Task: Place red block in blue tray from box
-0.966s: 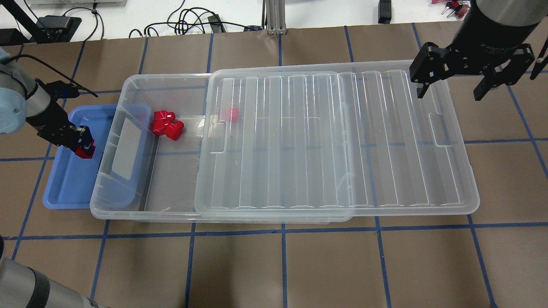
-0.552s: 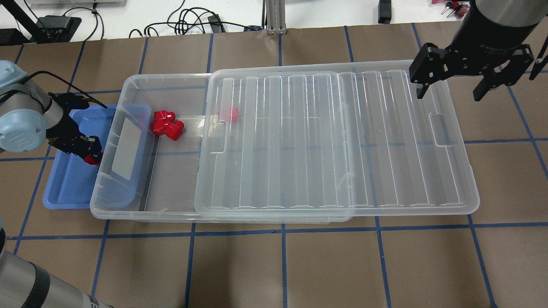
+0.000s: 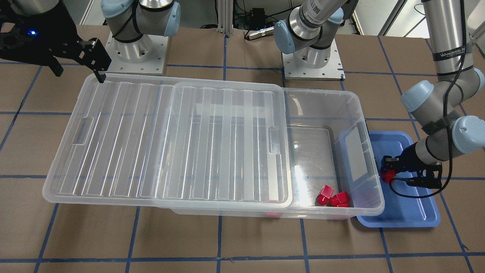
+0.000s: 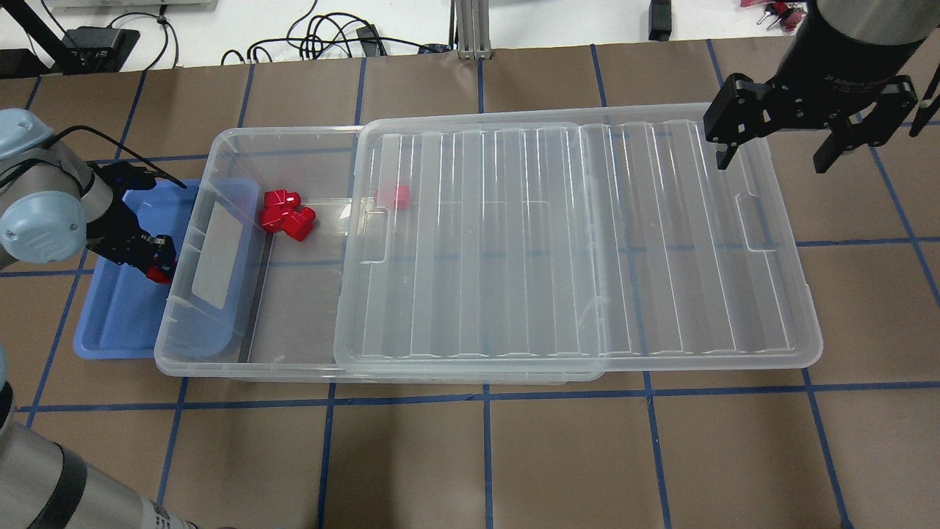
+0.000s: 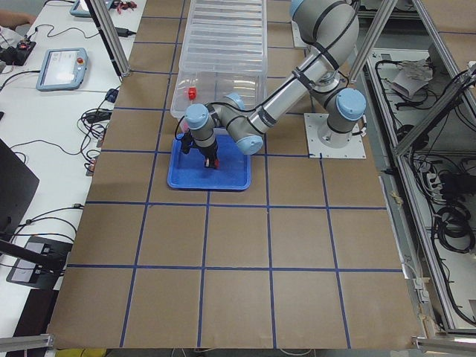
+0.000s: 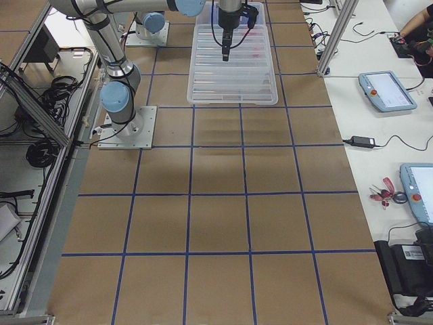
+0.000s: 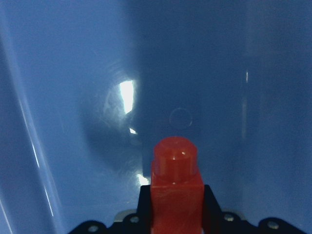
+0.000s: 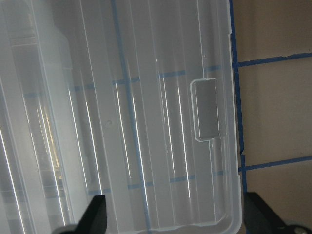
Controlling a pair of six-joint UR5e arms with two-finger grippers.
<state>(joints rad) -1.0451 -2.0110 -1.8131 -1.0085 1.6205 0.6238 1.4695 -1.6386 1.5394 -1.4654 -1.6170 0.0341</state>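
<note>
My left gripper (image 4: 156, 266) is shut on a red block (image 4: 158, 275) and holds it low over the blue tray (image 4: 117, 316), close to the box's end wall. In the left wrist view the red block (image 7: 175, 195) sits between the fingers with its stub up, just above the tray floor (image 7: 97, 73). It also shows in the front view (image 3: 387, 176). The clear box (image 4: 220, 345) holds more red blocks (image 4: 286, 215) at its open end; its ribbed lid (image 4: 573, 242) is slid aside. My right gripper (image 4: 771, 158) is open and empty above the lid's far corner.
The box's rim overlaps the blue tray's edge (image 3: 369, 220). One red block (image 4: 399, 195) lies under the lid's edge. Cables and a power brick (image 4: 95, 40) lie beyond the table. The lid's handle recess (image 8: 204, 109) shows in the right wrist view.
My left gripper moved with the red block lower into the tray. The right arm has not moved.
</note>
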